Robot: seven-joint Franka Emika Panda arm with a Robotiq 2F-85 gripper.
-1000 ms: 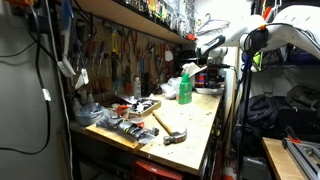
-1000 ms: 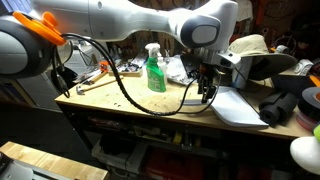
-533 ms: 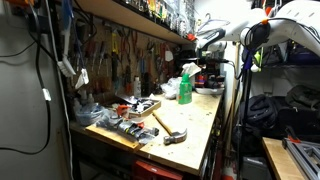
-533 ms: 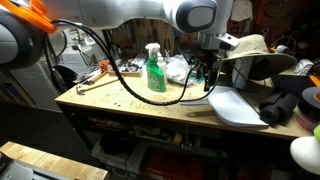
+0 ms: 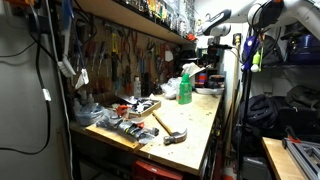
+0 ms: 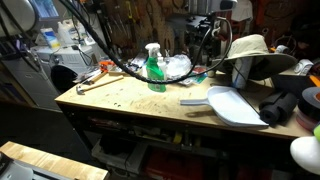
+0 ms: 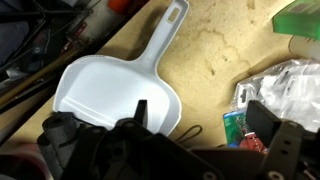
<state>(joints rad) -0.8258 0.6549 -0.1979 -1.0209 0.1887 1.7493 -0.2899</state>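
My gripper (image 7: 203,125) hangs open above the wooden workbench (image 7: 230,55), its two dark fingers apart with nothing between them. Just beside one finger, a white plastic dustpan (image 7: 110,90) lies flat on the bench with its handle pointing away. Under the gap between the fingers lies a small green and red packet (image 7: 238,128). In an exterior view the dustpan (image 6: 228,103) rests near the bench's front edge. The arm is raised well above it, up by the shelf (image 5: 212,40).
A green spray bottle (image 6: 155,70) stands mid-bench beside crumpled clear plastic (image 6: 180,67). A straw hat (image 6: 252,50) sits behind the dustpan, with dark gear (image 6: 290,105) at that end. A hammer (image 5: 168,128) and loose tools lie at the bench's other end. Cables (image 6: 110,55) hang over the bench.
The gripper has opened and risen from just above the dustpan to well above the bench. The dustpan stays lying on the bench.
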